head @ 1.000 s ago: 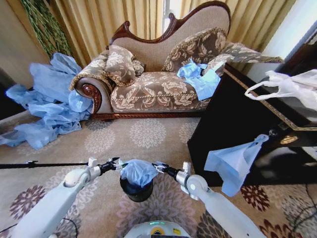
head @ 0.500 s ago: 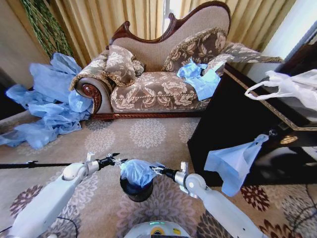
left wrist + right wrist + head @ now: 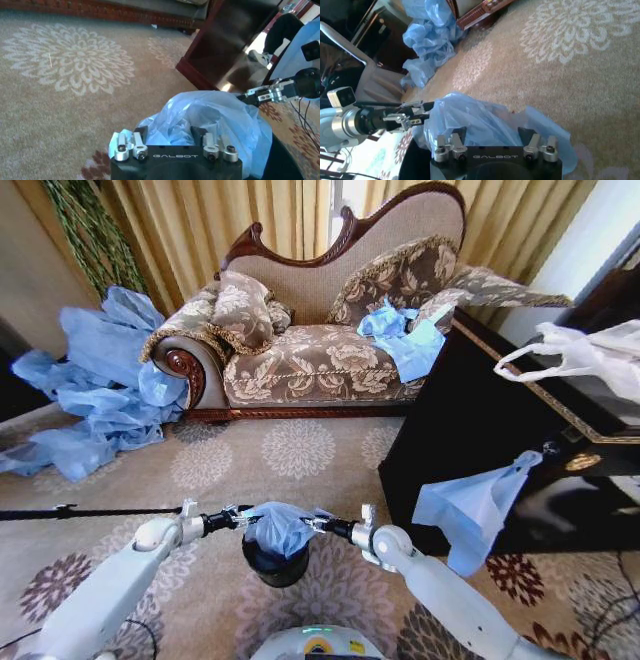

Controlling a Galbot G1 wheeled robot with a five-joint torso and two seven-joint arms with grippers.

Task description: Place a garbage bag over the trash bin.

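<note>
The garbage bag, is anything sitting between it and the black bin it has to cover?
Nothing visible. The garbage bag is bunched right on top of the trash bin, with the left end effector and right end effector at its two sides.

Right gripper (image 3: 490, 137) at the garbage bag (image 3: 470, 120), left gripper (image 3: 417, 112) opposite, patterned carpet (image 3: 560, 67)

Both arms reach forward and inward, wrists level; the left gripper (image 3: 238, 517) and right gripper (image 3: 318, 524) face each other, fingers spread.
</note>
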